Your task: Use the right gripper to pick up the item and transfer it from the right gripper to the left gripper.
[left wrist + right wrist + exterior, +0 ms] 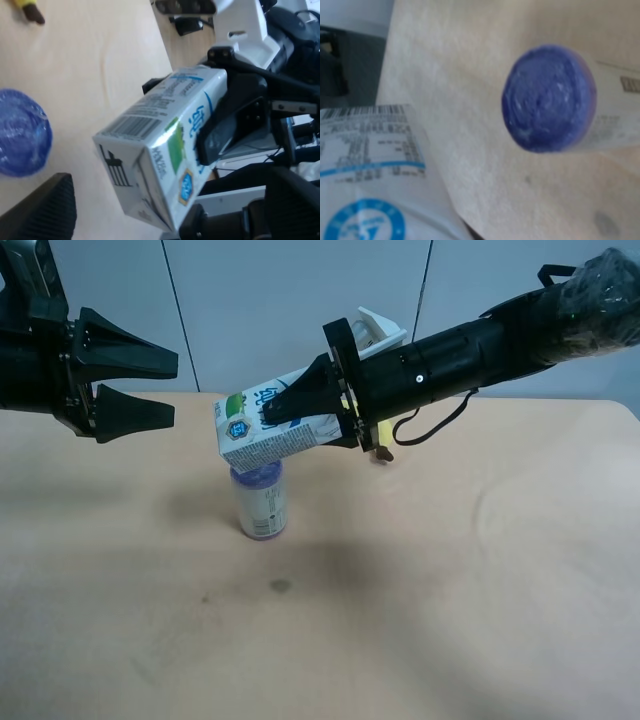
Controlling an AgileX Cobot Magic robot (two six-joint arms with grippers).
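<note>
A white milk carton (262,430) with blue and green print is held tilted in the air by my right gripper (300,410), the arm at the exterior high view's right, which is shut on it. The carton hangs just above a purple-capped bottle (262,502). In the right wrist view the carton (370,170) fills a near corner beside the bottle's cap (549,97). My left gripper (172,390) is open and empty, a short gap from the carton's free end. The left wrist view shows the carton (160,150) between the right gripper's black fingers (225,130).
The bottle stands upright on the light wooden table (450,620), and also shows in the left wrist view (22,132). A small yellow and brown object (383,445) lies on the table behind the right arm. A grey wall stands behind the table.
</note>
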